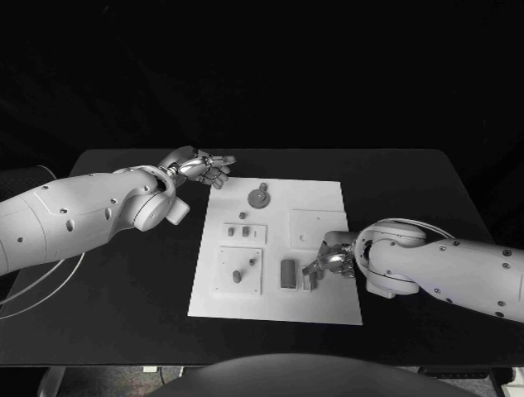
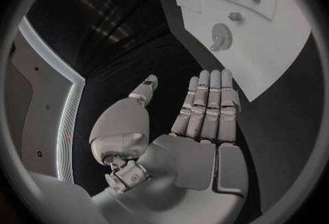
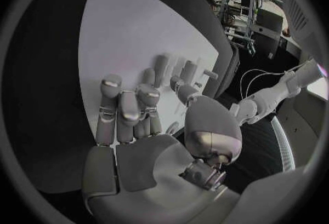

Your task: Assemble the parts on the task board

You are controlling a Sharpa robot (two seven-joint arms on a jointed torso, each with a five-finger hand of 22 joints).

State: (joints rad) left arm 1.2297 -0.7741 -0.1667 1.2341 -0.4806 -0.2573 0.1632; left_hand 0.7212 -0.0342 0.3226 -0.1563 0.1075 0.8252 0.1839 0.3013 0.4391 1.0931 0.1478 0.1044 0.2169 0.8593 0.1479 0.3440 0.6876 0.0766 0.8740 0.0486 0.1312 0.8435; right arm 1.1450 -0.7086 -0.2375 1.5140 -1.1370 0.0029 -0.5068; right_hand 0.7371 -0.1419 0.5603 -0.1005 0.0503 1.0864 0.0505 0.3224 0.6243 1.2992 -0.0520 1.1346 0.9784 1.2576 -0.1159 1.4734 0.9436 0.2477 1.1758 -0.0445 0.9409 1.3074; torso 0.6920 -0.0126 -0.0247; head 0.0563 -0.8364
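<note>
Bare black table (image 1: 118, 322) flanks the task board (image 1: 321, 198); parts (image 1: 244, 233) crowd its left half.

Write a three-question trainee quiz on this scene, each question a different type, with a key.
1. True or false: the left hand rests on the task board.
2. Which hand is over the board's near part? A) left B) right
3. Fill in: the round part lies near the board's ___ edge.

Key: 1 false, it is over the black table beside the board's far corner; 2 B; 3 far.
</note>
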